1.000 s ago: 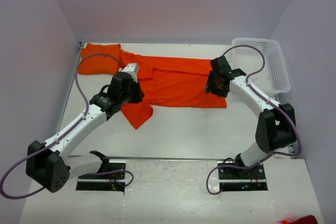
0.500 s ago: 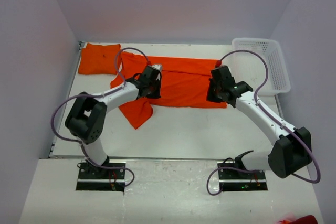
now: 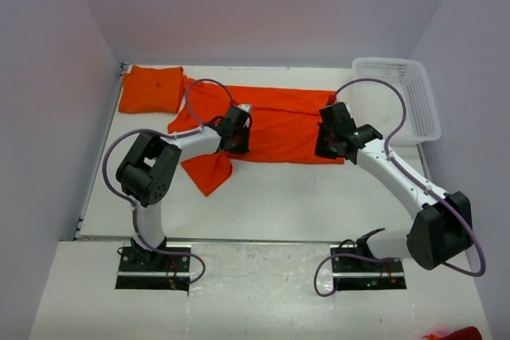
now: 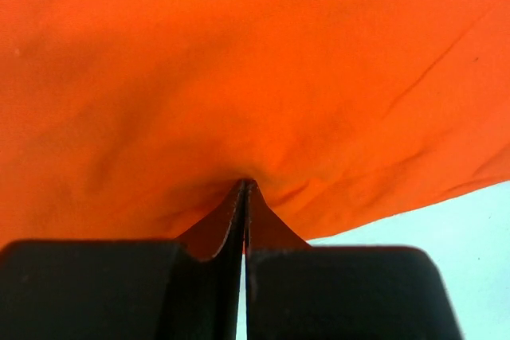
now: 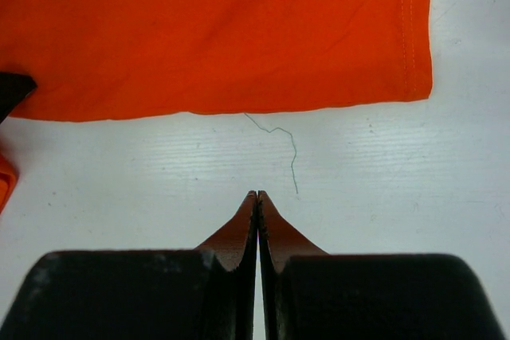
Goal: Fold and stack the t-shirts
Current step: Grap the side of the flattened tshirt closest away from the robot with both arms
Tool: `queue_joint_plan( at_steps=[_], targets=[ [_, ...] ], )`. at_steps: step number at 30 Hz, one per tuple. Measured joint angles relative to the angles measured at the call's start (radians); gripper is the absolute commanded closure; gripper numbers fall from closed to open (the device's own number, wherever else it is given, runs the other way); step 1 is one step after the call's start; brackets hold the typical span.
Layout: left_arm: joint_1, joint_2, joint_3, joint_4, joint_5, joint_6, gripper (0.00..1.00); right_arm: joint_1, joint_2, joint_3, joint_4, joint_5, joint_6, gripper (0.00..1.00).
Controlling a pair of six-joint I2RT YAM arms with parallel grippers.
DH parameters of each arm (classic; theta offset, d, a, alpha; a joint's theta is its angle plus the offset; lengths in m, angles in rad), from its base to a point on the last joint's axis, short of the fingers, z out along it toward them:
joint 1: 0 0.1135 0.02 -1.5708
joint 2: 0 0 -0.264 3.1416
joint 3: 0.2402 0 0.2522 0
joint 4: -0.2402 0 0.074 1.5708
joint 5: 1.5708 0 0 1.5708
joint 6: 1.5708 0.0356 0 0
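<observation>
One orange t-shirt point(image 3: 279, 121) lies spread across the back middle of the table, a sleeve trailing toward the front left. A second t-shirt point(image 3: 151, 89) sits folded in the back left corner. My left gripper point(image 3: 237, 137) rests on the spread shirt's left half. In the left wrist view its jaws point(image 4: 245, 185) are shut, with the cloth point(image 4: 239, 61) puckered at their tips. My right gripper point(image 3: 328, 141) is at the shirt's right front corner. The right wrist view shows it point(image 5: 256, 194) shut and empty over bare table, just short of the shirt's edge point(image 5: 223, 29).
A white lattice basket point(image 3: 410, 93) stands at the back right. A loose thread point(image 5: 287, 153) lies on the table ahead of the right gripper. Pale grey side walls close in the table left and right. Something red point(image 3: 454, 334) shows at the bottom right corner.
The right gripper has shut, with nothing in it. The left arm has folded inward and its shut gripper has moved right along the spread shirt, away from the folded one.
</observation>
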Motion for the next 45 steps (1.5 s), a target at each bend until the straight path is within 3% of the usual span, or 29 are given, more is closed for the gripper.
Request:
queue_joint_plan(
  at_steps=[5,6,9,10,14,22,29,32,33,34,45],
  targets=[
    [0.000,-0.089,-0.134,0.060,-0.002,-0.033,1.00,0.000,0.057,0.017,-0.011,0.000,0.027,0.97],
    [0.000,-0.112,-0.166,0.068,-0.001,-0.042,1.00,0.000,0.069,0.017,-0.010,0.000,0.035,0.87],
    [0.000,-0.183,-0.249,0.069,-0.002,-0.055,1.00,0.000,0.106,0.013,-0.016,-0.001,0.062,0.70],
    [0.000,-0.205,-0.273,0.067,-0.002,-0.056,1.00,0.000,0.108,0.008,-0.017,0.000,0.071,0.68],
    [0.000,-0.270,-0.340,0.054,-0.003,-0.063,1.00,0.000,0.108,-0.019,-0.018,0.007,0.098,0.66],
    [-0.002,-0.296,-0.362,0.039,-0.003,-0.062,1.00,0.000,0.097,-0.170,-0.022,0.016,0.204,0.70],
    [-0.015,-0.303,-0.347,0.009,-0.002,-0.044,1.00,0.000,-0.051,-0.310,-0.032,0.026,0.261,0.68],
    [-0.026,-0.304,-0.324,0.004,0.003,-0.040,1.00,0.000,-0.084,-0.315,-0.039,0.025,0.266,0.61],
    [-0.031,-0.306,-0.315,0.004,0.006,-0.039,1.00,0.000,-0.084,-0.315,-0.039,0.025,0.268,0.51],
    [-0.036,-0.307,-0.308,0.004,0.010,-0.034,1.00,0.000,-0.084,-0.316,-0.039,0.024,0.276,0.48],
    [-0.079,-0.386,-0.282,0.002,0.051,0.001,1.00,0.000,-0.074,-0.341,-0.044,0.023,0.332,0.49]
  ],
)
